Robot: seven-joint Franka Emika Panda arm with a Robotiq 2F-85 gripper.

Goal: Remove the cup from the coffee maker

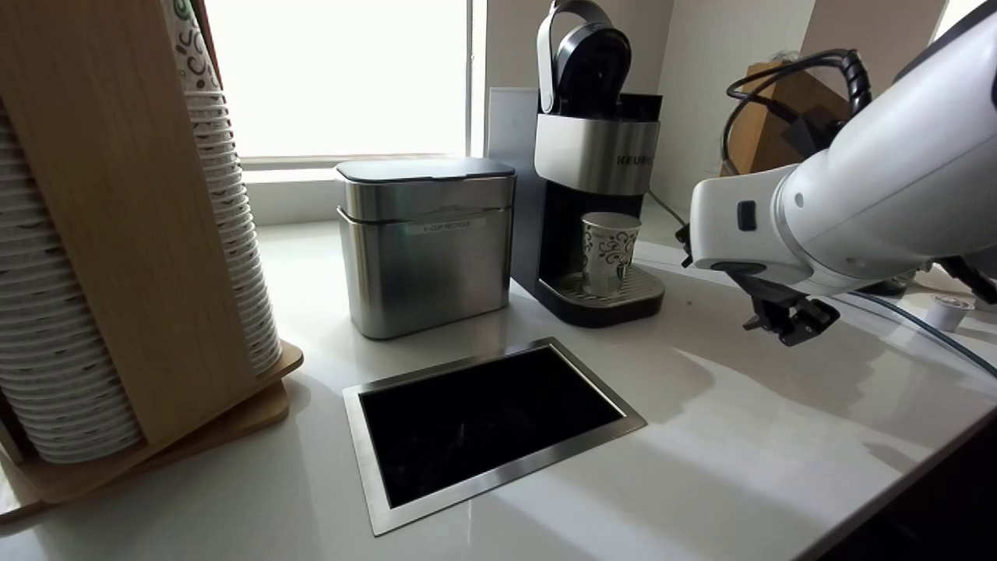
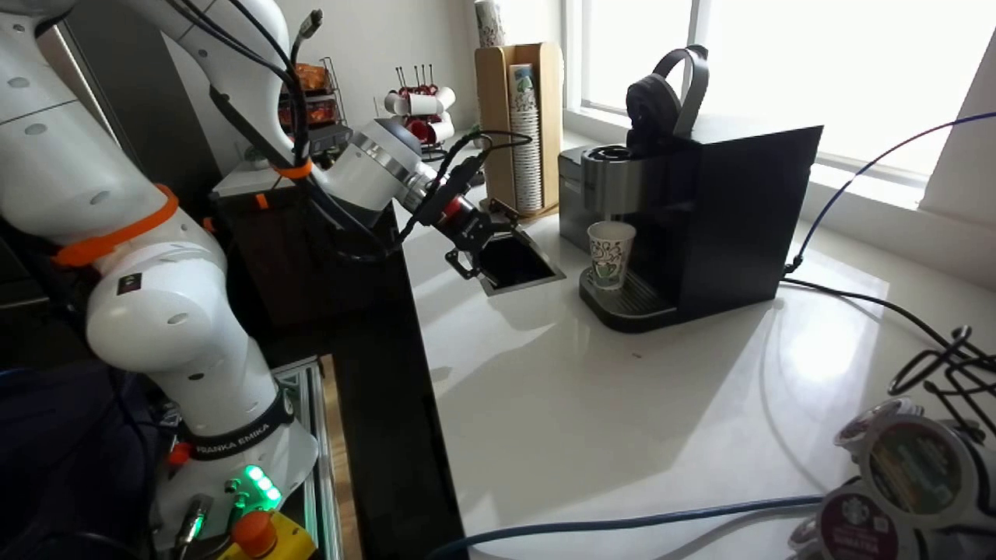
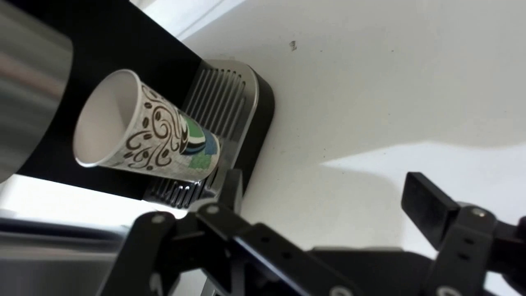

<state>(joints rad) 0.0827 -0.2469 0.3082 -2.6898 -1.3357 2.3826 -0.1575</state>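
Observation:
The cup (image 1: 607, 253) is a white paper cup with brown swirls and a green and blue print. It stands upright on the drip tray of the coffee maker (image 1: 592, 152), under the silver head. The coffee maker is black and silver with its lid raised; it also shows in an exterior view (image 2: 735, 225). The cup shows there too (image 2: 609, 260). In the wrist view the cup (image 3: 164, 131) lies up and left of my gripper (image 3: 322, 187). My gripper is open and empty, above the counter and apart from the cup. It also shows in both exterior views (image 1: 783, 323) (image 2: 489, 243).
A metal canister (image 1: 428, 257) stands beside the coffee maker. A metal-framed opening (image 1: 498, 475) is set in the counter. A wooden holder (image 1: 117, 156) carries stacked paper cups. A blue cable (image 2: 646, 523) crosses the counter. A pod rack (image 2: 906, 467) stands at one end.

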